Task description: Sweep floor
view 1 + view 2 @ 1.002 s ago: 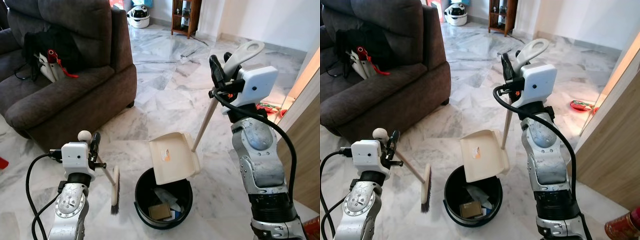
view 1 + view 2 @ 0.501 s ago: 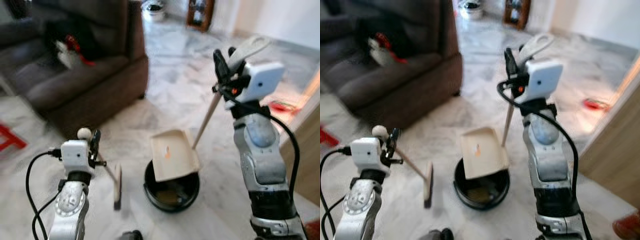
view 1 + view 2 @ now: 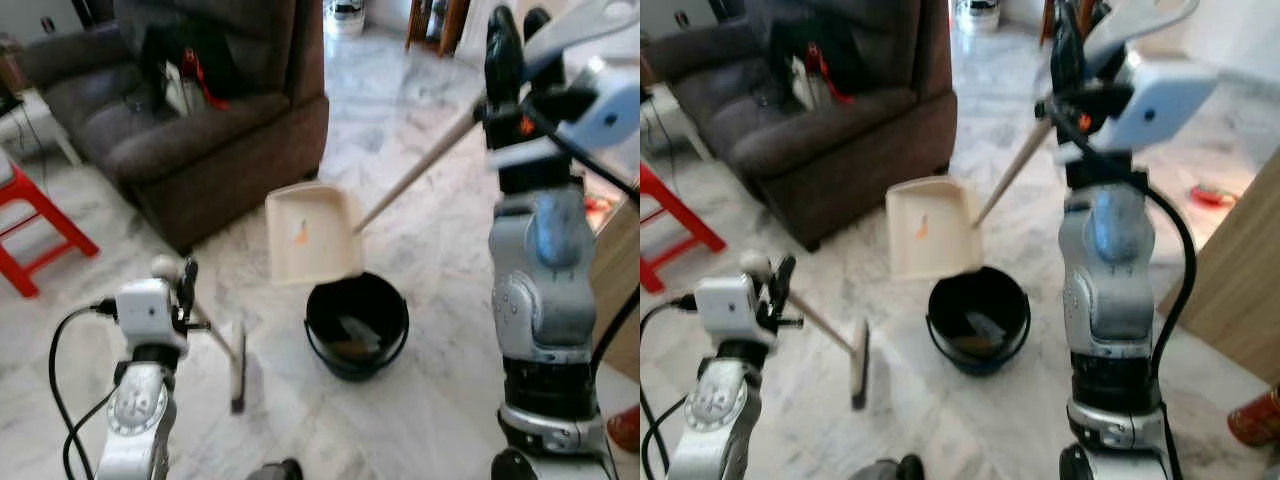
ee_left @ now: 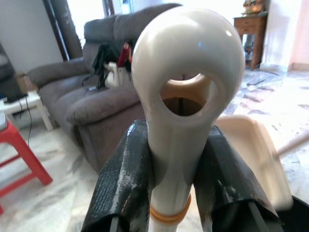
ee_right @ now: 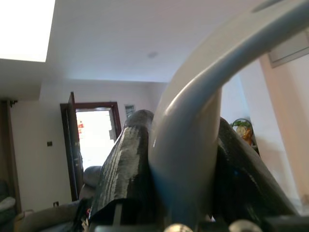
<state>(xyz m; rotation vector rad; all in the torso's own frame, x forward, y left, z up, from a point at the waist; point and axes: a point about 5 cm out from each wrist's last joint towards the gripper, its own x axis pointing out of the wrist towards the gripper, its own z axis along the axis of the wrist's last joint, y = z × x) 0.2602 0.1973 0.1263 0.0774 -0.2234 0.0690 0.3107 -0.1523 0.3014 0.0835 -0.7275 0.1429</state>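
Note:
My right gripper (image 3: 507, 60) is shut on the handle of a cream dustpan (image 3: 311, 234), which hangs raised and tilted just above and behind a black bucket (image 3: 357, 323) on the marble floor. In the right wrist view the fingers (image 5: 128, 169) clamp the dustpan's grey handle (image 5: 203, 106). My left gripper (image 3: 183, 290) is shut on a cream broom handle (image 4: 186, 87); its brush head (image 3: 237, 365) rests on the floor to the left of the bucket. Some debris lies in the bucket's bottom.
A dark brown sofa (image 3: 200, 130) with bags on it stands at the back left. A red stool (image 3: 35, 225) is at the far left. A wooden panel (image 3: 1240, 280) rises at the right, with a red object (image 3: 1252, 420) on the floor beside it.
The camera has shifted and the view has turned left. My right arm has lifted the dustpan higher, up and back from over the bucket. The broom stays low at the left.

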